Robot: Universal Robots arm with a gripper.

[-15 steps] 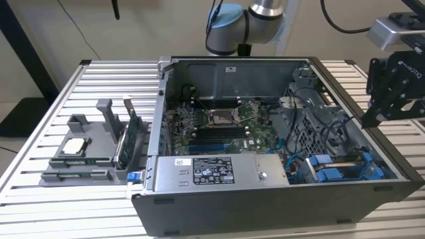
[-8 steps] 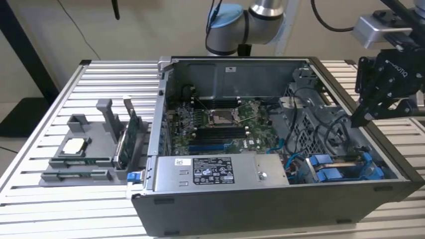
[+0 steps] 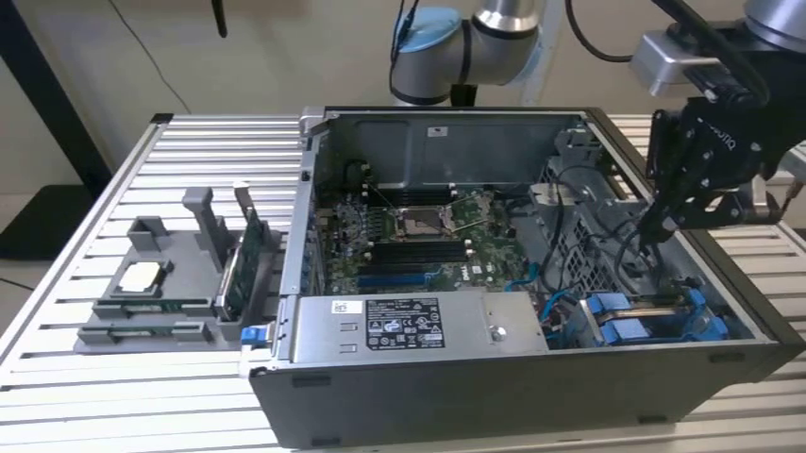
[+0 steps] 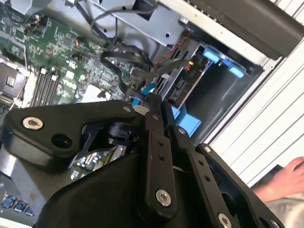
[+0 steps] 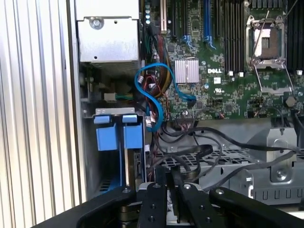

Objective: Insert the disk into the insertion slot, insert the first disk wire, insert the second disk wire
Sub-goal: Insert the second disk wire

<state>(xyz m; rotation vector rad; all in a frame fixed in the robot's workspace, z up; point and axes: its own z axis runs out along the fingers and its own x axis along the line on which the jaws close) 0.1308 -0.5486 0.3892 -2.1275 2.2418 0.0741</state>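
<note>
Black gripper fingers look pinched together, perhaps on a wire, beside the disk in its slot; tangled cables could snag it

It looked like a robotics lab: an open computer case sat on a slatted aluminium bench, with a grey parts fixture beside it.
</note>
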